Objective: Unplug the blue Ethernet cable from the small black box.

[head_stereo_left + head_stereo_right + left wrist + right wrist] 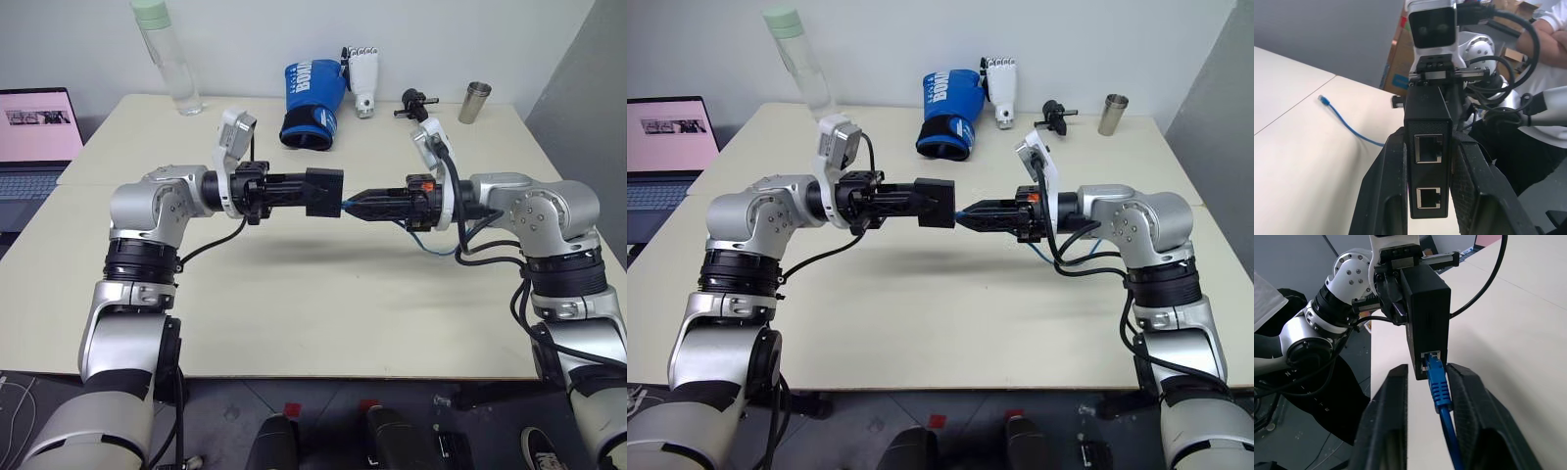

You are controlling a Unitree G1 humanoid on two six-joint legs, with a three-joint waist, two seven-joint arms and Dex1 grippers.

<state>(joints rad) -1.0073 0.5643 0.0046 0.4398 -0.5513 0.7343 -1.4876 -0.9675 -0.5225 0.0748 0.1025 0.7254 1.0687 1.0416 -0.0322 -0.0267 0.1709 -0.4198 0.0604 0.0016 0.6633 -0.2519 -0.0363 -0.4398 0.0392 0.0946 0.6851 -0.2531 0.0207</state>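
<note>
My left gripper (pixel 312 193) is shut on the small black box (pixel 323 191) and holds it level in the air over the middle of the table. The left wrist view shows the box (pixel 1427 127) clamped between both fingers, with two empty ports facing the camera. The blue Ethernet cable (pixel 1439 387) is plugged into a port on the opposite edge of the box (pixel 1427 308). My right gripper (pixel 351 204) comes in from the right and is closing on the cable's plug just behind the port. The rest of the cable (pixel 426 243) droops under my right wrist, and its free end (pixel 1325 100) hangs above the table.
Along the table's far edge stand a clear bottle (pixel 168 59), a blue boxing glove (pixel 313 103), a white model hand (pixel 363 78), a black knobbed gadget (pixel 415 103) and a metal cup (pixel 475 101). A laptop (pixel 34 137) sits at the far left. A person's folded arms (pixel 1547 34) show beyond my right arm.
</note>
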